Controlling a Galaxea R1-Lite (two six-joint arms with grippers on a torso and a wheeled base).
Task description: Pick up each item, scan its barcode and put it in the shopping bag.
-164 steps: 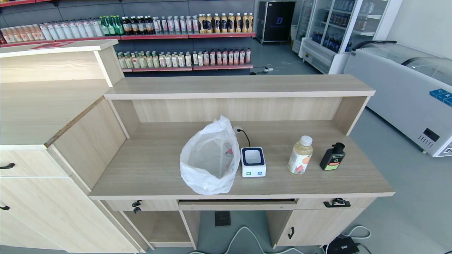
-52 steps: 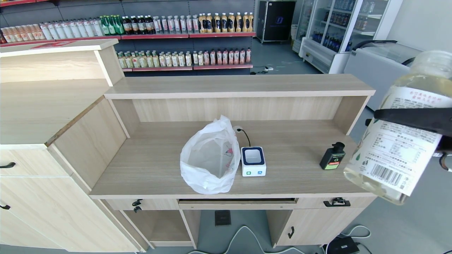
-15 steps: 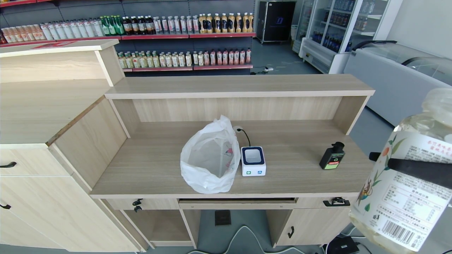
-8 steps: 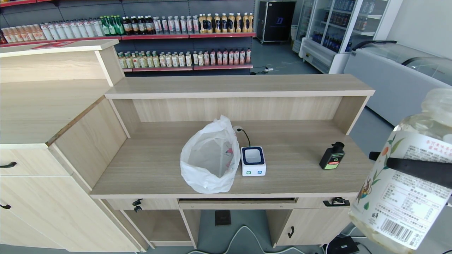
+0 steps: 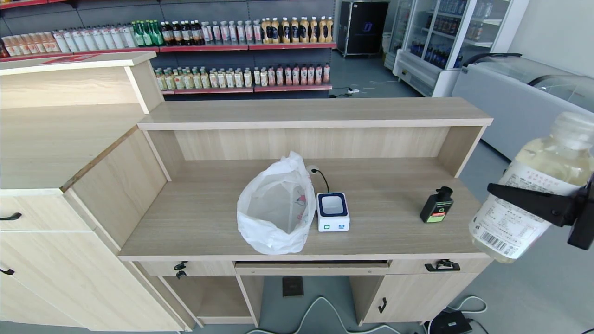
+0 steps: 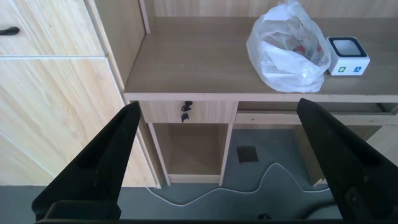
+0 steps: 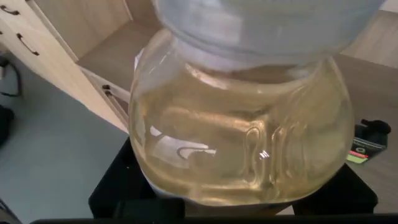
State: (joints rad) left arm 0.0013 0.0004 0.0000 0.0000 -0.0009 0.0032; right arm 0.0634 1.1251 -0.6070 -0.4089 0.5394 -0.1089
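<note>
Evidently pre-scan: right gripper (image 5: 529, 204) clamps the bottle (image 5: 543, 169) tilted, barcode (image 5: 493, 240) low, well right of the scanner (image 5: 332, 212), probably for presenting; left gripper (image 6: 217, 106) gapes wide, empty.

- The juice bottle (image 5: 543, 162) is off the counter (image 5: 380, 232), lifted in the right gripper (image 5: 519, 199) past the counter's right end.
- Over the last half second it moves away from the head camera.

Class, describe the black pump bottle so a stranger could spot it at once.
Find the wooden counter, with a white bag and a scanner near its middle. At its right end the pump bottle stands alone. It is black with a green label, not pale like the drink bottle held beyond the edge.
</note>
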